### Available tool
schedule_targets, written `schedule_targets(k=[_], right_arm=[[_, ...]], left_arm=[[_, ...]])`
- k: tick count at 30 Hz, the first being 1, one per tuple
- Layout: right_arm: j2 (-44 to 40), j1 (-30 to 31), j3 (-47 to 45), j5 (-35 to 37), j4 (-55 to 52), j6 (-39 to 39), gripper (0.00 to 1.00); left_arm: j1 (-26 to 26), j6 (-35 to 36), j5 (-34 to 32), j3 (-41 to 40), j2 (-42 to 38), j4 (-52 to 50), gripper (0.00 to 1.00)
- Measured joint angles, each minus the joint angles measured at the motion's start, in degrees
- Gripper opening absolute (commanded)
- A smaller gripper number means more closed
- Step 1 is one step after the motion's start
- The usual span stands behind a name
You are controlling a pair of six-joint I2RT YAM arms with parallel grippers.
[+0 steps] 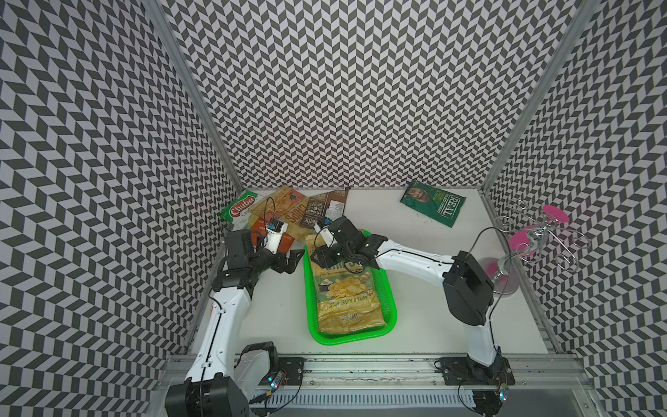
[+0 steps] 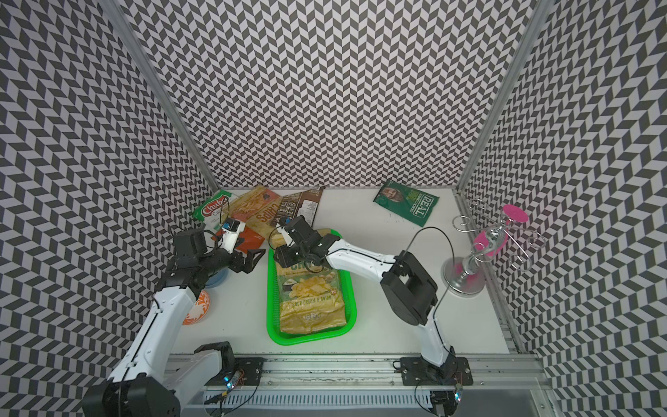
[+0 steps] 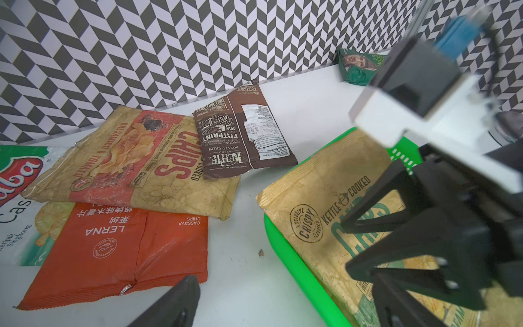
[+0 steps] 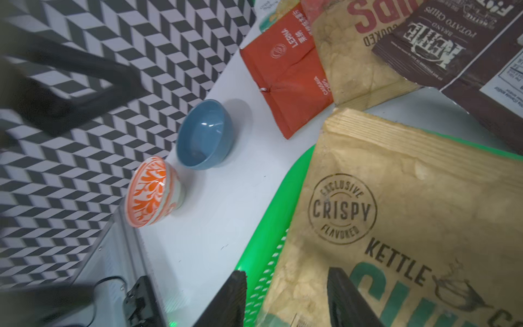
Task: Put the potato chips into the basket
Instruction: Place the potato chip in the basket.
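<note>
1. Over the far end of the basket [image 1: 353, 340], the right gripper [image 1: 315, 257] hangs with its jaws parted and nothing pinched. In the right wrist view the top bag's long edge shows below the gap between them.
2. Just to its left, off the basket's rim, the left gripper [image 1: 290, 260] is spread wide and empty above the table [image 1: 415, 289].
3. The sour cream & onion bag [image 1: 346, 296] lies flat and lengthways in the bright green mesh basket, nearly filling it, with its sealed top poking over the far rim. It is tan and creased like kraft paper, with green "CHIPS" lettering, a photo of crisps and a round "EXCLUSIVE CRISPY FLAVORED" stamp. A tan strip reading "SEA SALT" shows at its near end; whether that is a second bag underneath cannot be told.
4. In the far left corner lies a heap of bags. The tan balsamico & tomato bag [image 1: 285, 213] overlaps the orange Lerna cassava bag [image 3: 119, 249] and the green-white Chuba bag [image 1: 242, 213]. The brown Kettle bag [image 1: 323, 209] rests label side up across its corner.
5. The dark green REAL bag [image 1: 433, 207] lies alone by the back wall, well apart to the right.
6. A blue bowl [image 4: 203, 136] and an orange-patterned bowl [image 4: 152, 192] stand beside the left arm. A wire stand with pink discs [image 1: 534, 238] is at the table's right edge.
</note>
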Motion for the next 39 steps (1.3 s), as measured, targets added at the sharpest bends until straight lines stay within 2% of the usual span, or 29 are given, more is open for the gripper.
schedule_targets(k=[7, 19, 20, 23, 26, 30, 35, 39], right_arm=[[5.2, -0.2, 0.5, 6.1, -0.7, -0.3, 0.52], [3.9, 0.1, -1.6, 13.9, -1.9, -0.6, 0.53], [3.5, 0.0, -1.7, 14.5, -2.8, -0.7, 0.55], [1.4, -0.1, -3.3, 14.7, -5.0, -1.3, 0.58], [-2.4, -0.1, -6.4, 13.4, -6.3, -2.0, 0.67], [-9.3, 0.6, -10.8, 11.5, -7.6, -3.2, 0.72], [-15.9, 4.4, -16.4, 11.2, -8.5, -3.9, 0.77], [-17.0, 8.2, -20.6, 12.1, -9.7, -3.7, 0.81]], left_arm=[[0.0, 0.0, 0.0, -0.1, -0.1, 0.0, 0.99], [0.2, -0.3, 0.0, -0.2, -0.1, 0.0, 0.99], [0.2, -0.4, 0.0, -0.2, -0.1, 0.0, 0.99], [0.2, -0.6, 0.0, -0.2, -0.1, 0.0, 0.99], [0.2, -0.7, 0.0, -0.2, -0.1, 0.0, 0.99], [0.2, -0.7, 0.0, -0.2, -0.1, 0.0, 0.99], [0.2, -0.7, 0.0, -0.2, -0.1, 0.0, 0.99], [0.2, -0.7, 0.0, -0.2, -0.1, 0.0, 0.99]])
